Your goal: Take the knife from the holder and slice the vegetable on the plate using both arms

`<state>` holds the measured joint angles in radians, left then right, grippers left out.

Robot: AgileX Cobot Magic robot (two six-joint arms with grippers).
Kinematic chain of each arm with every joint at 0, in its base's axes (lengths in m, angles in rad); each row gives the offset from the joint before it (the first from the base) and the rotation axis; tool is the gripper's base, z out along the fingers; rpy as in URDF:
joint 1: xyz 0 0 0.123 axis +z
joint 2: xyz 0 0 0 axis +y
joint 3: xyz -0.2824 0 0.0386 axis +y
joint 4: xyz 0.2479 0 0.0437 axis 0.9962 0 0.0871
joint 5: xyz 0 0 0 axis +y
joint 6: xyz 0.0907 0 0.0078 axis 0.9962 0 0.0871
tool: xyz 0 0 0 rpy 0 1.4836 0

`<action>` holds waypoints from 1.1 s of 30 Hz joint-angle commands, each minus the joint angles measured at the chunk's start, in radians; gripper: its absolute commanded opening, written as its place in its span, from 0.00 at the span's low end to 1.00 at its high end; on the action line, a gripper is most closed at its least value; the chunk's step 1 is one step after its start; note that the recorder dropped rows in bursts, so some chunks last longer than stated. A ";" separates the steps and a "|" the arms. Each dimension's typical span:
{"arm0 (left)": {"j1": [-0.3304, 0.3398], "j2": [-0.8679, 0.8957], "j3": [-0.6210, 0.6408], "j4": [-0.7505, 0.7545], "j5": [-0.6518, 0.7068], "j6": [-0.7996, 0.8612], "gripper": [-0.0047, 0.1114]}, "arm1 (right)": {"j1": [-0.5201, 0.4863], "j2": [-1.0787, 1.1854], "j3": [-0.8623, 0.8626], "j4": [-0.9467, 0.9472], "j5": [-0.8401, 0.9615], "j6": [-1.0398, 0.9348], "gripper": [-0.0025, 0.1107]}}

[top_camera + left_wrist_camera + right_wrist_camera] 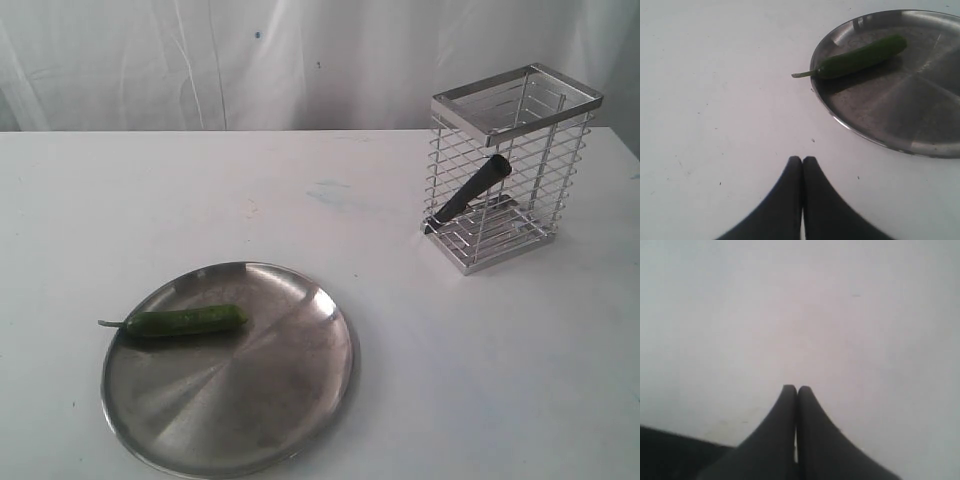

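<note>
Left gripper [802, 160], pinched shut and empty, hovers short of the slender dark green vegetable [860, 57] lying flat for slicing on the round steel plate [840, 120], while the equally shut right gripper [796, 388] faces bare table, nowhere near the black-handled knife [470, 190] leaning handle-up in the chrome wire holder [515, 100].

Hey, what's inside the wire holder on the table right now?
A knife leans diagonally inside the holder, black handle up and tip down at the base. Its blade is mostly lost behind the wires, so its shape cannot be made out. Nothing else shows inside.
</note>
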<state>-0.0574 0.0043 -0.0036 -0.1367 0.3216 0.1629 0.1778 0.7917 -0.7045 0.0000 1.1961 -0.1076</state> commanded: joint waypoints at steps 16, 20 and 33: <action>0.000 -0.004 0.004 -0.011 0.008 -0.006 0.04 | 0.013 0.153 -0.124 0.559 -0.635 -0.387 0.02; 0.000 -0.004 0.004 -0.011 0.008 -0.006 0.04 | 0.013 0.389 -0.273 0.476 -0.489 -0.335 0.02; 0.000 -0.004 0.004 -0.011 0.008 -0.006 0.04 | 0.011 0.668 -0.504 0.270 -0.514 -0.331 0.64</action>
<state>-0.0574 0.0043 -0.0036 -0.1367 0.3216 0.1629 0.1905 1.4576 -1.2026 0.2743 0.6974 -0.4520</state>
